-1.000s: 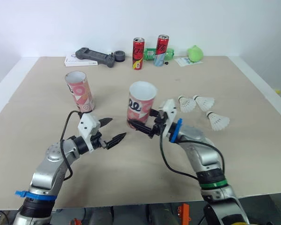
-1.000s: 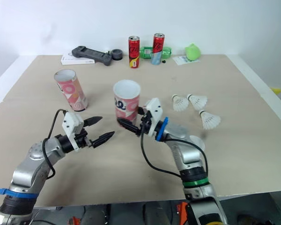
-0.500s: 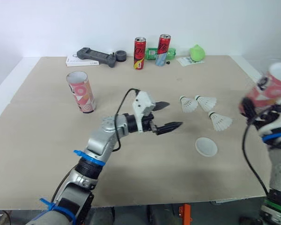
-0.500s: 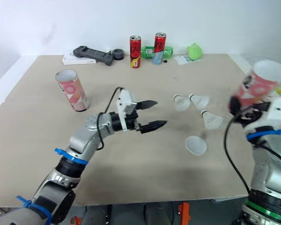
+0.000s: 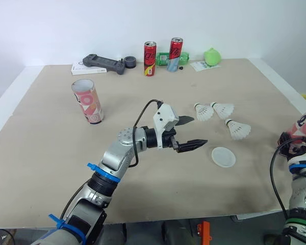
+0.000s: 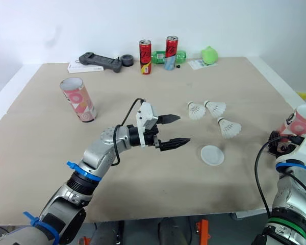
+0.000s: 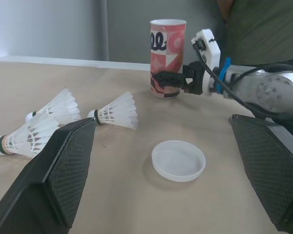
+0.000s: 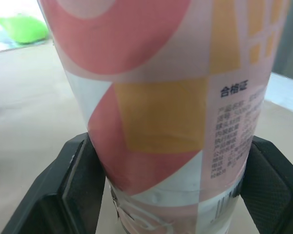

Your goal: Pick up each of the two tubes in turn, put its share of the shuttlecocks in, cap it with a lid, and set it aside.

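A pink patterned tube [image 6: 299, 120] stands upright, capped with a white lid, at the table's right edge, with my right gripper [image 7: 172, 78] shut around its lower part; its fingers [image 8: 72, 196] press both sides. A second pink tube [image 5: 87, 101] stands at the left. Three white shuttlecocks [image 5: 204, 113] [image 5: 222, 109] [image 5: 238, 130] lie right of centre, and a white lid [image 5: 223, 156] lies flat just in front of them. My left gripper [image 5: 197, 131] hovers open just left of the lid and shuttlecocks, with nothing between its fingers [image 7: 63, 170].
Along the back edge stand two red cans [image 5: 150, 52] [image 5: 175, 49], a green bottle [image 5: 166, 58], a green object [image 5: 212, 57], a black controller [image 5: 103, 61] and a small black ring [image 5: 130, 61]. The table's right edge [image 5: 290, 92] runs close to the held tube.
My right gripper took hold of the tube at mid-table and carried it to the right edge, baring the lid. My left arm reached right toward the lid and shuttlecocks.
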